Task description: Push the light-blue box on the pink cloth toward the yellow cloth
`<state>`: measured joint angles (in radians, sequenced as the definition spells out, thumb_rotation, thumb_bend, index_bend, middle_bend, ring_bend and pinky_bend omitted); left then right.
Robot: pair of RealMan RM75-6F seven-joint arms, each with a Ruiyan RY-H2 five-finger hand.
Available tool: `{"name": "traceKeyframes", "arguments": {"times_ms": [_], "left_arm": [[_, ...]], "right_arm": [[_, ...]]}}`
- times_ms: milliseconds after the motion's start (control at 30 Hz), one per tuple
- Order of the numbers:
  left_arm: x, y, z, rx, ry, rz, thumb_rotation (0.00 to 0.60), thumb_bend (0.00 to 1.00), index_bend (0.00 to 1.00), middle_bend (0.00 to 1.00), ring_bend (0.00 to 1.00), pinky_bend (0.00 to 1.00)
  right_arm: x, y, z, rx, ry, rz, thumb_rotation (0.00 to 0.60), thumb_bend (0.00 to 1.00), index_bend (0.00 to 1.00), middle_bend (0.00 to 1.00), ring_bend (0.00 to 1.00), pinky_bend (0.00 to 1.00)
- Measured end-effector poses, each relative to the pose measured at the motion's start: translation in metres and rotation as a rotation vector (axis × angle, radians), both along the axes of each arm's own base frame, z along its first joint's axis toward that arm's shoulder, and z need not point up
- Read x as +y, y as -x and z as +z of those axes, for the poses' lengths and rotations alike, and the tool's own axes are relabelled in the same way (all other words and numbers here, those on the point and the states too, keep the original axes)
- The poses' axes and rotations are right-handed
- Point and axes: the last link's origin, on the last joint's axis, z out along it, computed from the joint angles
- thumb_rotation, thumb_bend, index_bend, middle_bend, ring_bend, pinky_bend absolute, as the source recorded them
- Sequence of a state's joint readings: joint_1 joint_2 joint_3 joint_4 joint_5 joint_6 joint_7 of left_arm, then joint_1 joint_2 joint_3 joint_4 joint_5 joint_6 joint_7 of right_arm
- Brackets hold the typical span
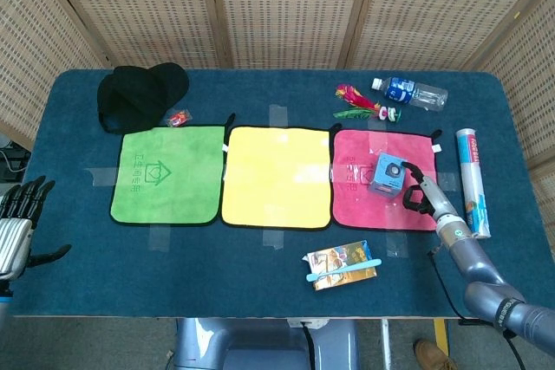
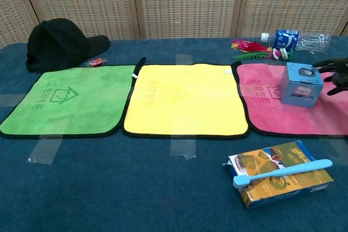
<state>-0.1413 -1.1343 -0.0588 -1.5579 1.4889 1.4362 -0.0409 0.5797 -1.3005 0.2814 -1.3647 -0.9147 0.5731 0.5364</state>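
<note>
Light-blue box — right hand alongside

Rear boundary: folding screen of woven tan rattan panels in pale wooden frames, also angled in along both sides. Work surface: rectangular table covered in dark blue felt — rounded corners. Below the near edge — grey floor. Lighting: even, diffuse.

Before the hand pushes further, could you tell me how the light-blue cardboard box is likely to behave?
The light-blue cardboard box looks small and probably light, so it should move easily. Standing upright on the soft pink cloth, it may snag and tip rather than slide. The right hand sits high beside it, favouring tipping.
</note>
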Motion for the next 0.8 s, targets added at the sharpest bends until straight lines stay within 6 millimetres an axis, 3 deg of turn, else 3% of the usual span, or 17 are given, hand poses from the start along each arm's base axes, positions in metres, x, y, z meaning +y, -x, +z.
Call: {"name": "traceKeyframes", "arguments": {"times_ms": [467,800], "left_arm": [[0.003,0.002,0.003,-0.012,-0.003,0.015,0.6,0.0,0.0,0.0,0.0,0.0],[0.003,0.002,0.005,-0.023,-0.004,0.017,0.6,0.0,0.0,0.0,0.0,0.0]], "right_arm": [[-0.012,-0.051,-0.024,-0.154,-0.053,0.01,0.6,1.0,0.0,0.01,0.03,0.28],[-0.013,-0.107,-0.055,-0.186,-0.129,0.081,0.6,1.0,0.0,0.02,0.03,0.28]]}}
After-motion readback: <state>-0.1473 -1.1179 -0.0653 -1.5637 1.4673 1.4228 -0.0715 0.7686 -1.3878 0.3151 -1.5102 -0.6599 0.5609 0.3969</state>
